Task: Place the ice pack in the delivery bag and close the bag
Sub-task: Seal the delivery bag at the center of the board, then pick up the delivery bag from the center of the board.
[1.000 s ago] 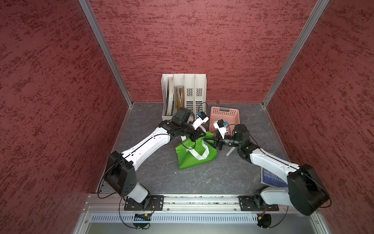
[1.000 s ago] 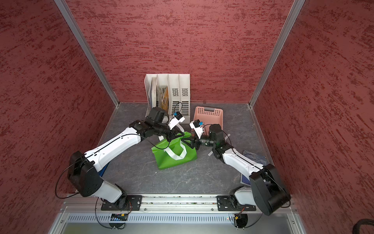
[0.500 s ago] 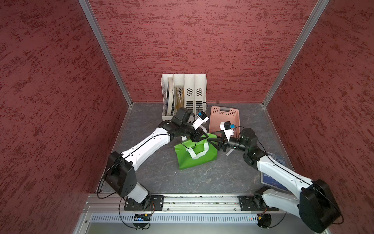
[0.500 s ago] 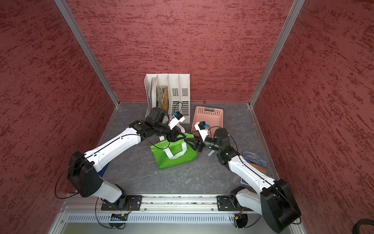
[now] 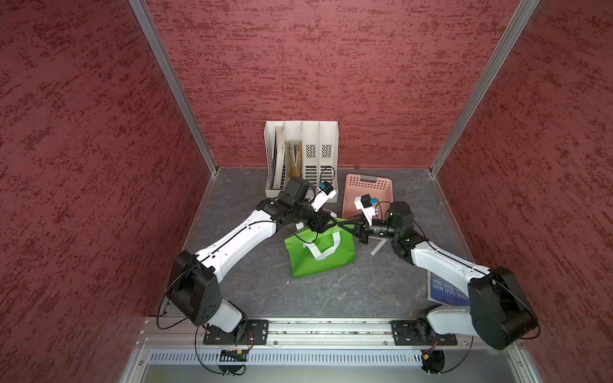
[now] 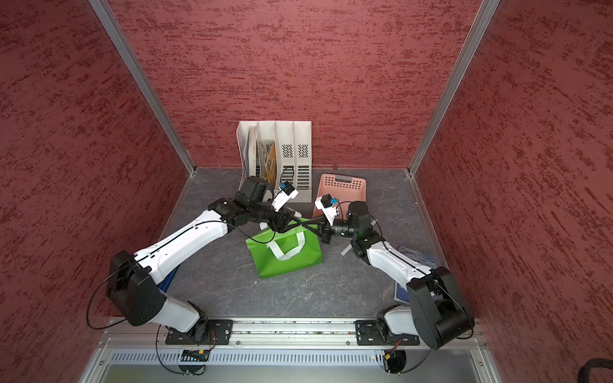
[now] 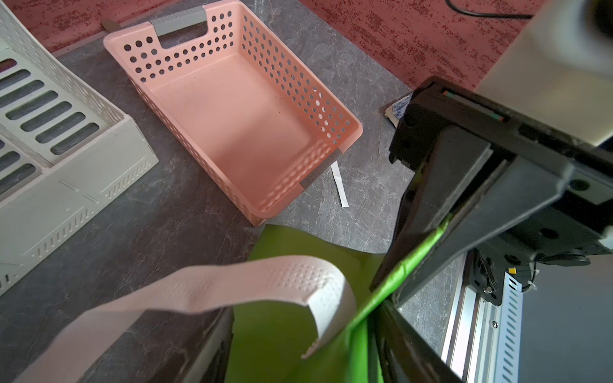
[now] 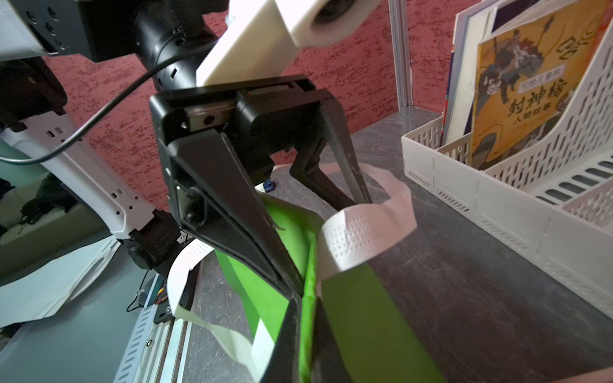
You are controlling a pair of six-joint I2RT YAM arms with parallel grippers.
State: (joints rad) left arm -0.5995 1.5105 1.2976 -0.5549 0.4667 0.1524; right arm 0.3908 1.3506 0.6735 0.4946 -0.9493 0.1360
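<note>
- Tabletop [image 5: 331, 298]: grey, marbled.
- File rack [image 5: 311, 159]: white, at the back edge, holding books.
- Delivery bag [image 5: 320, 255]: green with white handles, at the tabletop centre.
- Basket [image 5: 368, 189]: pink, perforated, empty, near the back edge, beside the rack.
- Book [image 5: 444, 291]: front right corner.
- Right gripper [image 7: 388, 285]: clamped on the bag's rim.
- Left gripper [image 8: 328, 245]: jaws wide, a handle between them.

1 delivery bag [image 5: 331, 262], 1 pink basket [image 5: 368, 179], 1 file rack [image 5: 311, 139], 1 bk [image 5: 444, 291], 2 arms [image 5: 238, 238].

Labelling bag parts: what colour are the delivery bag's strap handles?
The delivery bag's strap handles are white, dot-embossed; clearest in the right wrist view.
</note>
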